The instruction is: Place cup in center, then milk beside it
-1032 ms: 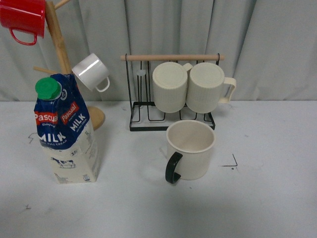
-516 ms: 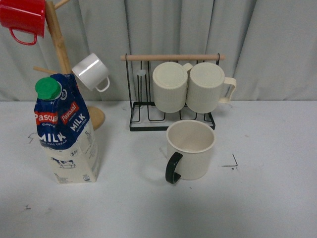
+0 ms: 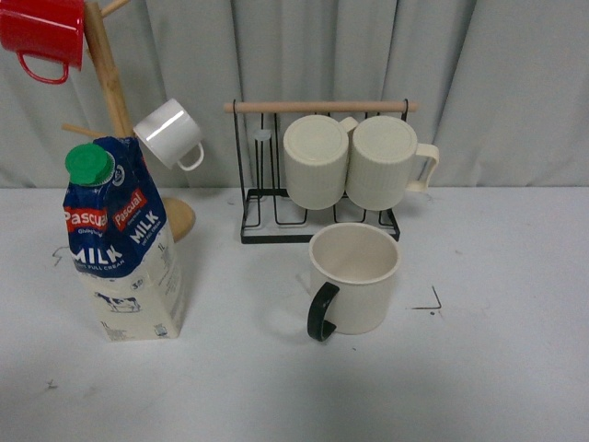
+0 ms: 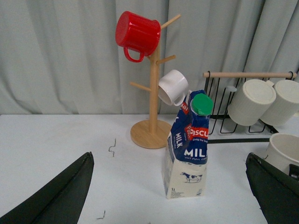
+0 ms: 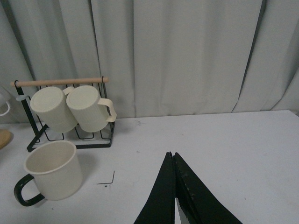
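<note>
The left end effector (image 4: 169, 158) is released, its two dark fingers spread wide at the edges of the left wrist view. The milk (image 4: 186, 149) stands upright on the surface (image 4: 56, 135) in the gap between them, but farther off, not touching either finger. That wide spread suits the carton's broad body, so I judge this arm to be lined up for it. Behind the milk is a wooden mug tree (image 4: 153, 93) carrying a red mug (image 4: 138, 33) and a white mug (image 4: 173, 87). The cup (image 4: 284, 149) shows only at the edge of this view, well apart from the carton.

In the right wrist view the right end effector (image 5: 172, 156) is clenched, its fingers meeting at the tips with nothing between them. It looks idle. The cup stands upright and mouth-up, well off to one side of these fingers, just in front of a wire rack (image 5: 70, 140) that holds two ribbed mugs (image 5: 70, 109).

The front view shows neither arm. The cup sits near the middle of the surface, slightly right of it, with its black handle turned toward the robot and a small corner mark (image 3: 431, 299) just to its right. The milk stands far to the left, by the tree's base. I judge the cup roughly placed, and the milk not yet beside it.
</note>
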Robot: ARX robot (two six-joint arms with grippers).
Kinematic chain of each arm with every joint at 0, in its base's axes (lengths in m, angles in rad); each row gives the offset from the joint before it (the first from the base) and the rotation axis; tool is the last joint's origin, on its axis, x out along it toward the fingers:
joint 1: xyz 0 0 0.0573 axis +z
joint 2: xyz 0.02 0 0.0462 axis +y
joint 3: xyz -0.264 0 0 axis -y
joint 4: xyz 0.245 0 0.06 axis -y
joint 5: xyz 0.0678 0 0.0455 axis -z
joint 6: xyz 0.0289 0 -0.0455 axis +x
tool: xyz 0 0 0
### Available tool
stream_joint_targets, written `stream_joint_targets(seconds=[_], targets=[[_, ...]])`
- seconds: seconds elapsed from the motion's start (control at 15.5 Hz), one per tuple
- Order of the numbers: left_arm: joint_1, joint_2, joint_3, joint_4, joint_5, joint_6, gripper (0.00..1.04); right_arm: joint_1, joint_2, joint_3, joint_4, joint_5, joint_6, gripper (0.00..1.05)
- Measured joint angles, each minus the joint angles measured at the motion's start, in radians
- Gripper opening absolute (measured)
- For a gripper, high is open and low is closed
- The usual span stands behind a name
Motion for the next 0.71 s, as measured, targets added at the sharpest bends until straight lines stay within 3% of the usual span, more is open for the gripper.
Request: stream_joint_targets(seconds=[0.19,0.32,0.71], targets=[[0.0,0.0,0.0,0.0,0.0,0.0,0.98,0.0,-0.046,0.0,-0.048,0.0,0.0,0.02],[0.0,0.0,0.0,0.0,-0.001,0.0,0.98,0.0,-0.186,0.001,-0.22,-0.002,0.0,0.02],[0.0,0.0,0.0,0.0,0.001,0.0,0.98,0.004,-0.207,0.001,-0.217,-0.002,0.0,0.02]])
